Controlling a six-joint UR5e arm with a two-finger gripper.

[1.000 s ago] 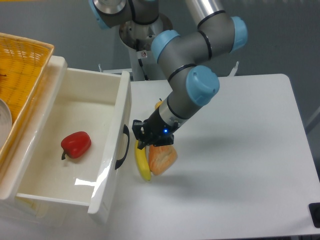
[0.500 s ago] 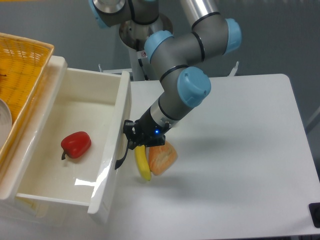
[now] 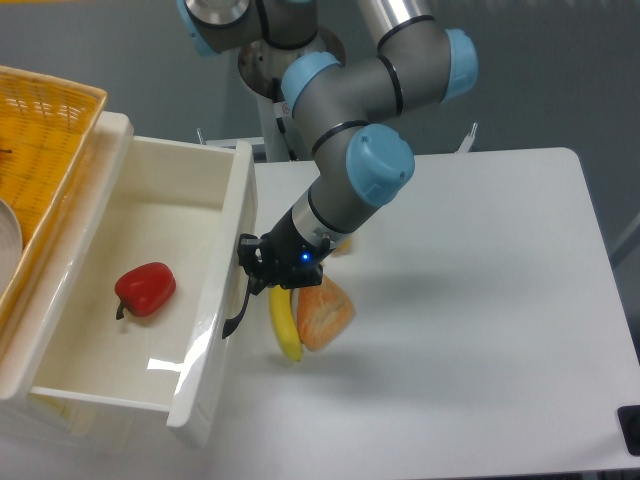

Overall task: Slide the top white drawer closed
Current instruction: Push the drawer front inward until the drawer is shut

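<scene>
Claw (image 3: 254,270): pressed against the drawer front at the black handle (image 3: 237,312), to push it in; whether the jaws are clenched I cannot tell.
Top white drawer (image 3: 205,330): just left of the claw, pulled far out.
Red pepper (image 3: 144,289): inside, further left.
Banana (image 3: 284,325), orange piece (image 3: 322,315): below-right, on the table (image 3: 480,330).

No text, label, brand, number or sign is showing legibly on anything in view.
</scene>
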